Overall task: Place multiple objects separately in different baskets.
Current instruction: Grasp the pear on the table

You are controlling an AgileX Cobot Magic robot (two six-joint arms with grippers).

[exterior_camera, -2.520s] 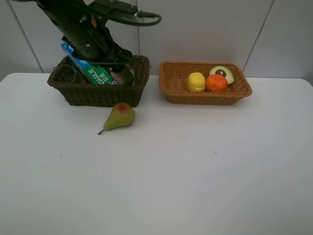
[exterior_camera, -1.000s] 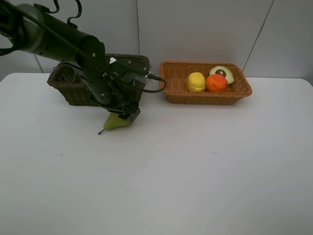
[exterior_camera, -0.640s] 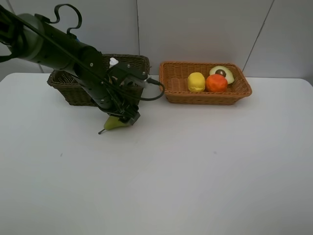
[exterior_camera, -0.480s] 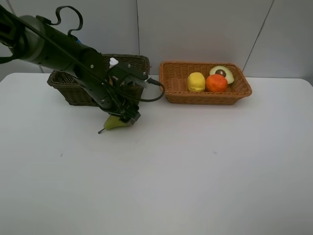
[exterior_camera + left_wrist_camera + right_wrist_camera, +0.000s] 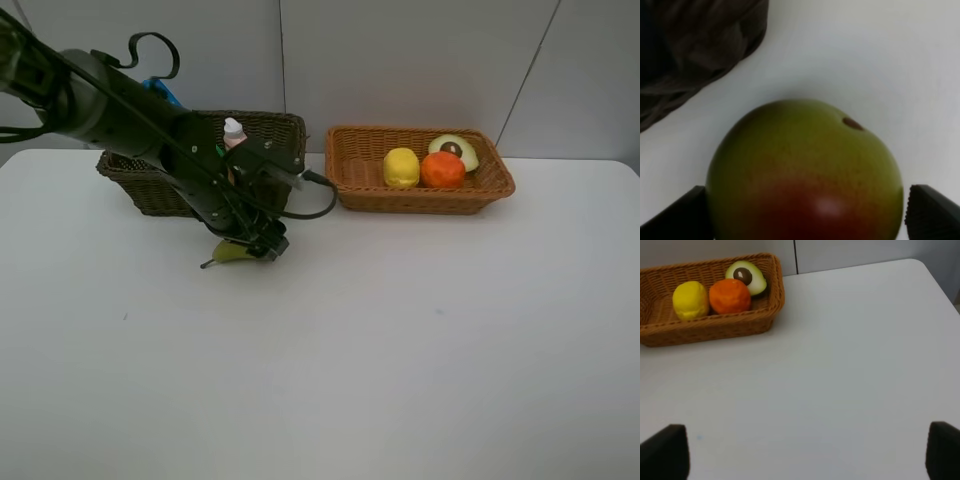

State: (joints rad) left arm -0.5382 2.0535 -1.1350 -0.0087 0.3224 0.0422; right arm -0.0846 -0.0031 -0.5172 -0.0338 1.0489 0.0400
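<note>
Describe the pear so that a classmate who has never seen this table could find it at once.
Start at the dark wicker basket at the table's back left. On the white tabletop just in front of it lies the pear, between the left gripper's open jaws. It is green with a red blush, the only fruit outside the tan basket.

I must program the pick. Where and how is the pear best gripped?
Probably across its wide round belly, from above. The pear lies on its side on the table, and the open left gripper already has a finger on each side of that widest part.

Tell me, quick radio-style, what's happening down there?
Left gripper open, straddling pear on table. Right gripper open, idle. Nothing blocking route to light basket.
</note>
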